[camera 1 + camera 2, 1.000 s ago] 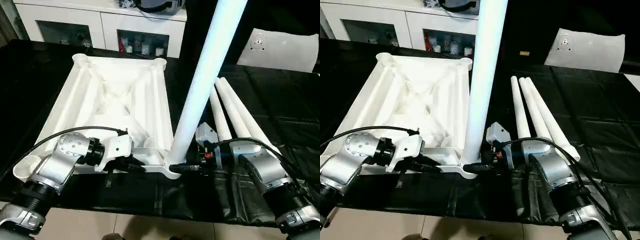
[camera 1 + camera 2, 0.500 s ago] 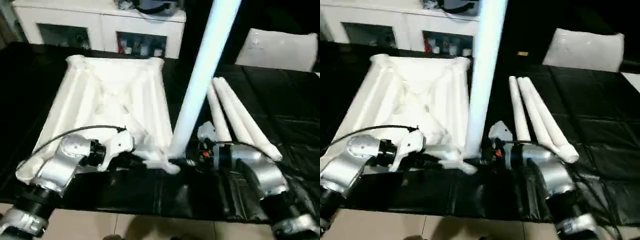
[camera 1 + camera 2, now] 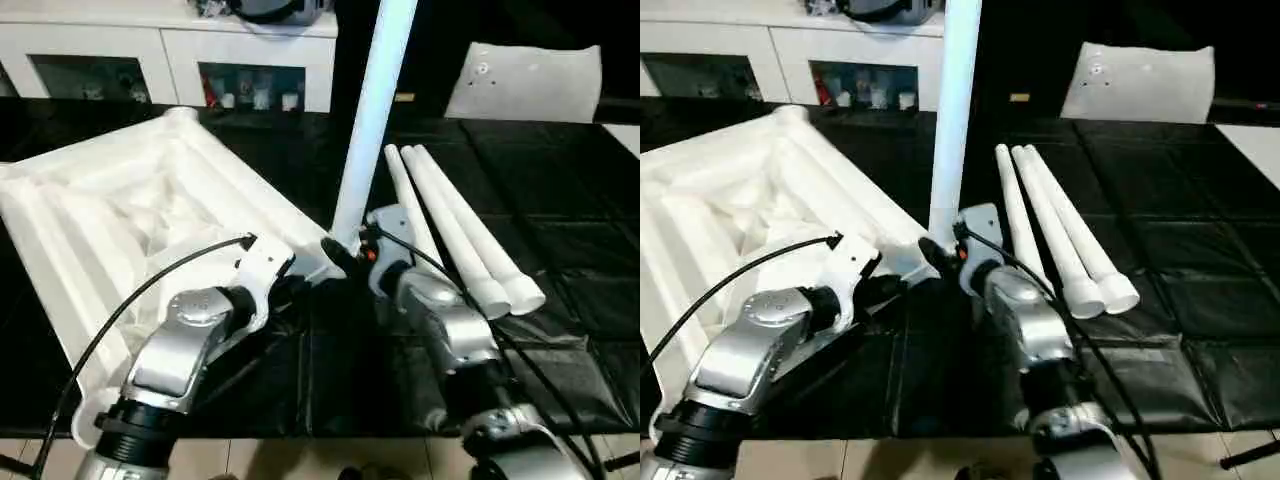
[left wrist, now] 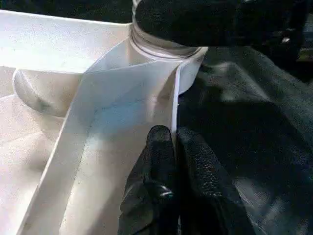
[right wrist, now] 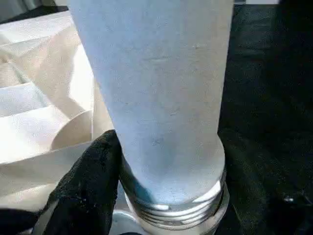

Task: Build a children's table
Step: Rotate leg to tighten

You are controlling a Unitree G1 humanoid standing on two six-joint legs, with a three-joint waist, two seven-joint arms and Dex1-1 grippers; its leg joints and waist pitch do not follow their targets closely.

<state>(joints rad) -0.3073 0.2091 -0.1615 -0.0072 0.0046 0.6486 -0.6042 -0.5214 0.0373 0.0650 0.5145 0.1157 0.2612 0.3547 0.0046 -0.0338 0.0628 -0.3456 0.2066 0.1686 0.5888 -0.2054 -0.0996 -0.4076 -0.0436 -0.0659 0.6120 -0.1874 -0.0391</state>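
On the black-covered bench the tabletop (image 3: 120, 215) lies underside up, ribs and corner sockets facing the camera, so the legs can go in from above; one leg (image 3: 372, 110) stands upright at its near right corner, its threaded foot (image 5: 171, 205) sitting at the mouth of the socket (image 4: 188, 66) with some threads exposed, so I judge it is not screwed fully home.

Right gripper (image 3: 342, 258) is at the base of that leg; one black finger (image 5: 83, 181) presses against the side of the shaft just above the threads, but its partner is hidden behind the leg, so I cannot tell how far the fingers are spread or whether they truly clamp it; the low hold seems meant to turn or steady the leg right where it meets the socket.

Left gripper (image 4: 173, 147) has its two fingers pinched nearly together on the thin edge wall (image 4: 146, 93) of the tabletop, just beside the same corner; this looks like a brace, keeping the top from spinning or sliding while the leg is worked.

Three spare legs (image 3: 455, 225) lie side by side on the cloth to the right, near the right arm and apart from the tabletop, waiting for the other sockets; a white pillow-like block (image 3: 525, 85) sits well behind them.
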